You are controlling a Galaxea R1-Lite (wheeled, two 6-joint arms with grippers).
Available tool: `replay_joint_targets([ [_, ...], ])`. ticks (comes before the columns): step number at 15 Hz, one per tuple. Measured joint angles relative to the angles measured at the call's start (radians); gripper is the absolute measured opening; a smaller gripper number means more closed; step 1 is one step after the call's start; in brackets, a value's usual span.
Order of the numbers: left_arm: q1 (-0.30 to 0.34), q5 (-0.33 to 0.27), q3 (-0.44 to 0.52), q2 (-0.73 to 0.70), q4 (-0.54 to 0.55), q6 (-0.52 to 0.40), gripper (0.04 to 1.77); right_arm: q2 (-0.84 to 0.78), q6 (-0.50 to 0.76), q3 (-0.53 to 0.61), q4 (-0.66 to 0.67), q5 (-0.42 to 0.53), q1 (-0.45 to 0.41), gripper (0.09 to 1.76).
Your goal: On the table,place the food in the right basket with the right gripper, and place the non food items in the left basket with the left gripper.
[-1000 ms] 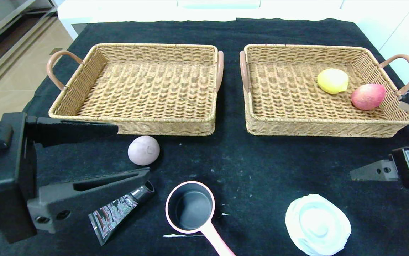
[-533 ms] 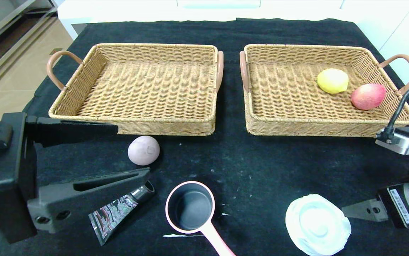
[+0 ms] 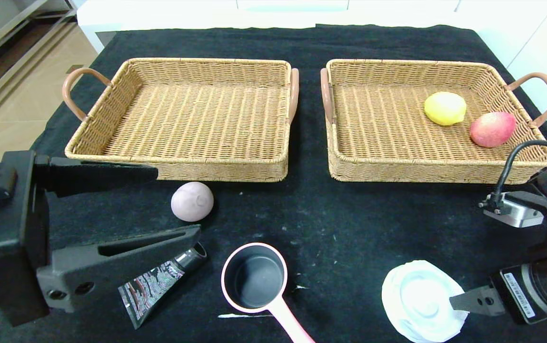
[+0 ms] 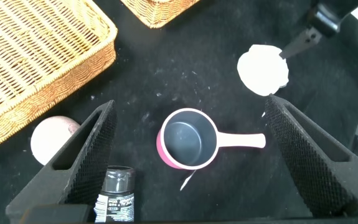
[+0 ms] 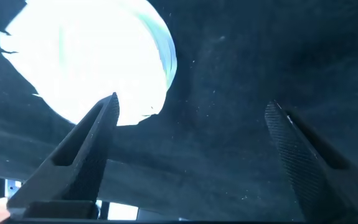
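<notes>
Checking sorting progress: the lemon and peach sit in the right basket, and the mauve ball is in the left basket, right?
Not quite. The head view shows the mauve ball on the table, just outside the left basket. The lemon and peach are in the right basket.

Two baskets are counted: one [image 3: 178, 119] at ten o'clock, one [image 3: 437, 121] at two o'clock. Three fruits are seen: lemon [image 3: 444, 108], peach [image 3: 492, 129], mauve ball [image 3: 192, 201]. One tube [image 3: 159, 281], one pan [image 3: 256, 278] and one white dish [image 3: 418, 300] are counted at seven, six and four o'clock respectively.
</notes>
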Motion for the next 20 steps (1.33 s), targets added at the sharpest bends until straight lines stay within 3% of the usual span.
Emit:
replay_joint_targets([
  [20, 0.0, 0.0, 0.0, 0.0, 0.0, 0.0, 1.72, 0.07, 0.017, 0.028, -0.053, -0.007, -0.024, 1.7],
])
